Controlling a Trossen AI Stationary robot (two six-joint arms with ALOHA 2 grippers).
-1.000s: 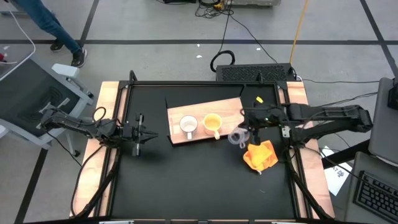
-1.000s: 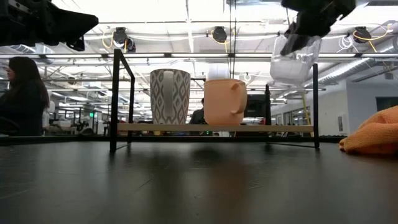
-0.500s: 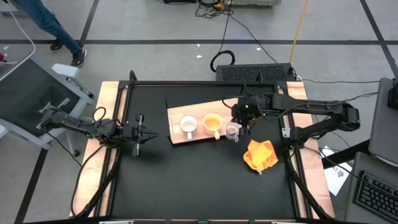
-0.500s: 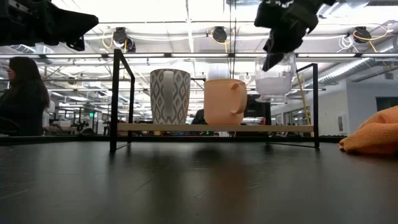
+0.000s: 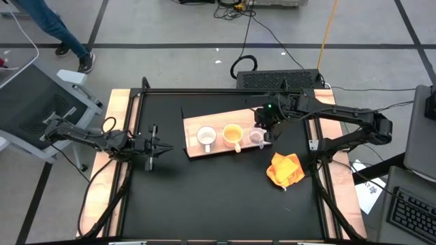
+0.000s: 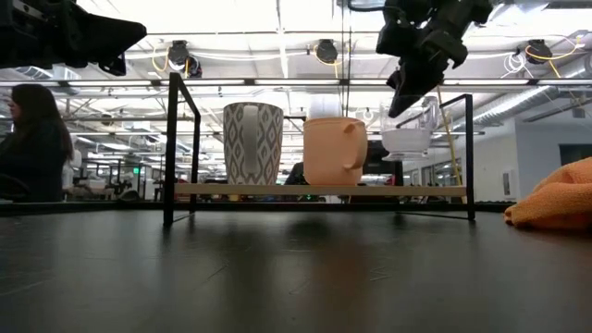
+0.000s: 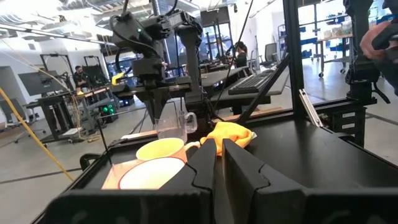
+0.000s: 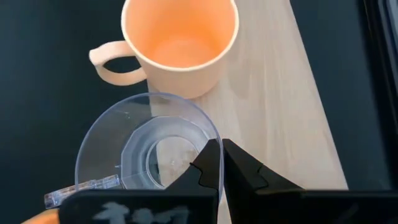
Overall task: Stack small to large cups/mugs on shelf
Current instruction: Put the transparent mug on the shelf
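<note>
Counting 2 cups on the shelf (image 5: 225,119): white mug (image 5: 206,137), yellow-orange mug (image 5: 233,134), in a row w/ the clear glass cup held above the right end. We see 1 orange cloth (image 5: 285,169) on the black table beside it. Right gripper (image 8: 216,163) reaches in over the shelf, pointing down, fingers pinched on the glass rim. Left gripper (image 5: 151,145) waits well apart on the left, level w/ the table, fingers nearly together, holding nothing.

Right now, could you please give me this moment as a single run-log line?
right gripper: shut on clear glass cup, above shelf | beside yellow-orange mug | white mug on shelf | left gripper: idle, table's left
</note>
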